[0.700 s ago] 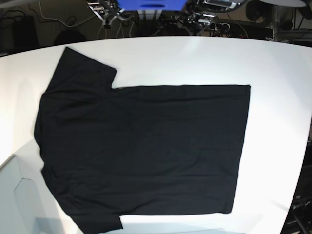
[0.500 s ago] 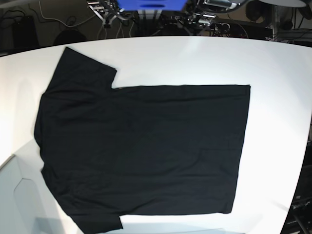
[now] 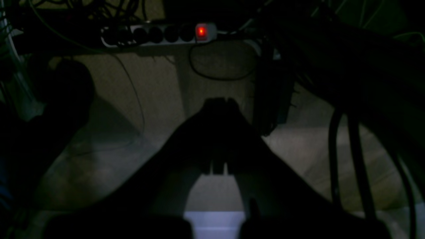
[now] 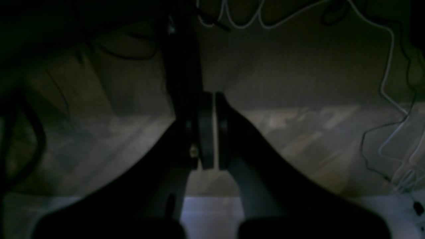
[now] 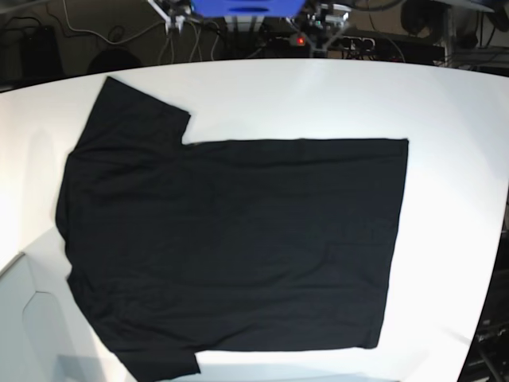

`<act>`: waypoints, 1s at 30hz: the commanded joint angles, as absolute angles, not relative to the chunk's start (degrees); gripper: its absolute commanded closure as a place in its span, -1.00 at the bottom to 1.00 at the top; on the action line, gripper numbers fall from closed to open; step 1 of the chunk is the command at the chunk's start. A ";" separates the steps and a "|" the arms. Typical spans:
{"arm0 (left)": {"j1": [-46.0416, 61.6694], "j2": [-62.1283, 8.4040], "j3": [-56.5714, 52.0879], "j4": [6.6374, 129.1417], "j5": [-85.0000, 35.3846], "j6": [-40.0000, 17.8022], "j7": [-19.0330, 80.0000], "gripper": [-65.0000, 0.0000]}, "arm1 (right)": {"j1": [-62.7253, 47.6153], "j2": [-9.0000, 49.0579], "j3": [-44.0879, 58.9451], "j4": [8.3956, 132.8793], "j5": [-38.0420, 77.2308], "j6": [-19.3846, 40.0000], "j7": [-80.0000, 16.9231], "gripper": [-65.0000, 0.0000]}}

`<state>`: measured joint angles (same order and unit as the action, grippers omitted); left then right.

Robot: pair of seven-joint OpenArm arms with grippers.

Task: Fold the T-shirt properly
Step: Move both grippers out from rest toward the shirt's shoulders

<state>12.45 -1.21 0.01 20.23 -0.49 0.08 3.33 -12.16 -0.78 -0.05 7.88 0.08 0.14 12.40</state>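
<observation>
T-shirt [image 5: 231, 247] lay flat and unfolded across the white bench [image 5: 453, 143], filling the centre and left of the base frame, sleeves toward the left edge. My left gripper [image 3: 220, 103] was closed on nothing, in dim light near a power strip [image 3: 159, 33]. My right gripper [image 4: 214, 99] was closed too, empty.

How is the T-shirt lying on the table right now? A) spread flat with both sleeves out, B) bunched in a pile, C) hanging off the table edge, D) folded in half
A: in the base view the T-shirt lies flat and unfolded on the white table, one sleeve pointing to the far side and the other to the near side, with no fold yet made.
</observation>
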 commanded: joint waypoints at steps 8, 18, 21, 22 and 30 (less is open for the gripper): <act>24.75 -2.51 0.04 36.26 -0.48 -0.04 3.12 1.00 | -19.30 0.66 0.22 7.87 0.31 -0.40 23.08 1.00; 40.75 -5.58 0.22 61.23 -0.48 -0.13 3.12 1.00 | -37.05 0.57 11.56 33.45 0.31 -0.31 32.22 1.00; 44.44 -6.90 0.40 67.65 -0.48 -0.13 3.12 1.00 | -42.59 0.48 12.88 44.62 0.31 -0.31 32.13 1.00; 45.58 -7.25 0.40 69.93 -0.48 -0.13 3.12 1.00 | -44.44 0.48 12.88 48.40 0.31 -0.31 32.04 1.00; 54.37 -9.80 0.31 86.73 -0.48 -0.13 3.12 1.00 | -57.71 0.48 12.88 73.54 0.40 -0.31 31.96 1.00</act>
<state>53.41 -9.80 0.12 86.21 -0.49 0.12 3.90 -56.66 0.27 12.71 73.43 0.23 0.10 30.76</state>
